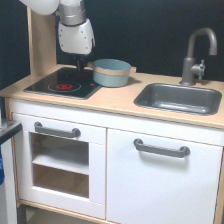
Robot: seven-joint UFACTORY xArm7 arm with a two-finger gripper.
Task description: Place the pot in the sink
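A: Item one, the pot (pixel 111 72)?
B: Light blue-grey, tan rim band. Stands upright at the stovetop's (pixel 62 83) right edge in the exterior view, partly on the wooden counter (pixel 120 102).

A: Item two, the sink (pixel 179 97)?
B: Dark grey basin set into the counter, well apart from the pot; bare counter lies between. Faucet (pixel 196 52) behind its far rim.

A: Item three, the gripper (pixel 80 64)?
B: Hangs over the stovetop, just beside the pot's left handle. Finger spread: cannot tell, too dark and blurred.
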